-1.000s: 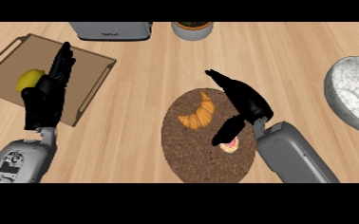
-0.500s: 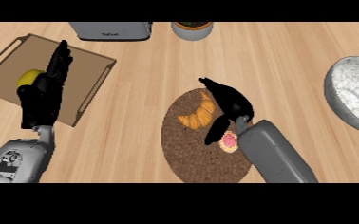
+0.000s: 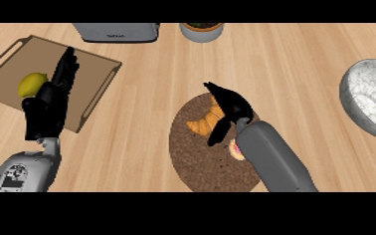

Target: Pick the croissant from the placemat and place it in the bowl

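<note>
A golden croissant lies on the upper part of a round brown cork placemat. My right hand is directly over its right side, fingers angled down and covering part of it; whether they are curled round it does not show. A speckled grey bowl is cut off by the right edge, well away from the hand. At the left my left hand rests open with fingers pointing up, over the edge of a wooden tray.
A wooden tray at the left holds a yellow lemon. A grey toaster and a potted plant stand along the far edge. A pink item peeks out beside my right forearm on the placemat.
My right hand has moved left across the placemat and lowered onto the croissant's right side. The left hand has barely moved.
</note>
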Motion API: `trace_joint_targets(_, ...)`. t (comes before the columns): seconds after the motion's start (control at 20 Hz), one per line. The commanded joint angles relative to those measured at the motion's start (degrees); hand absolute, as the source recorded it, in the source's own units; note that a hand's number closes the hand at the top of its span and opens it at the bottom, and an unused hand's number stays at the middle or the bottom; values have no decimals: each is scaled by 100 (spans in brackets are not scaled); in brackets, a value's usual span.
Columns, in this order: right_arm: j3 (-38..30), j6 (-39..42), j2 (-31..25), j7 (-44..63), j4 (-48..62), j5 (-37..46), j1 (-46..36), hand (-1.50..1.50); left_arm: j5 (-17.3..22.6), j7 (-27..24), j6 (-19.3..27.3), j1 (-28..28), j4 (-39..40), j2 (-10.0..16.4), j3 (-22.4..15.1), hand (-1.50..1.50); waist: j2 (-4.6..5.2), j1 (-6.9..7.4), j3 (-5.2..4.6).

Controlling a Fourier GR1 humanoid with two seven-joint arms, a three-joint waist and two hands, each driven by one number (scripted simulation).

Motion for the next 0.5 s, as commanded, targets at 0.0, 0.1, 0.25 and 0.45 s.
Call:
trace_joint_targets(0.0,-99,-92,158,-326,511,150,-88,-150,50,804,-155,-599,-235,148,247,0,0,-4,2)
trace_joint_targets(0.1,-58,-130,190,-414,298,256,61,-150,-192,358,-70,-97,-279,-155,147,0,-6,-13,0)
trace_joint_targets(0.25,289,-843,193,-1065,1412,548,-319,150,-90,-52,-158,-200,229,-115,213,0,25,57,2)
trace_joint_targets(0.45,-17,-619,48,-1244,1145,749,-141,150,-436,654,-15,116,-757,-298,-45,0,-9,7,2)
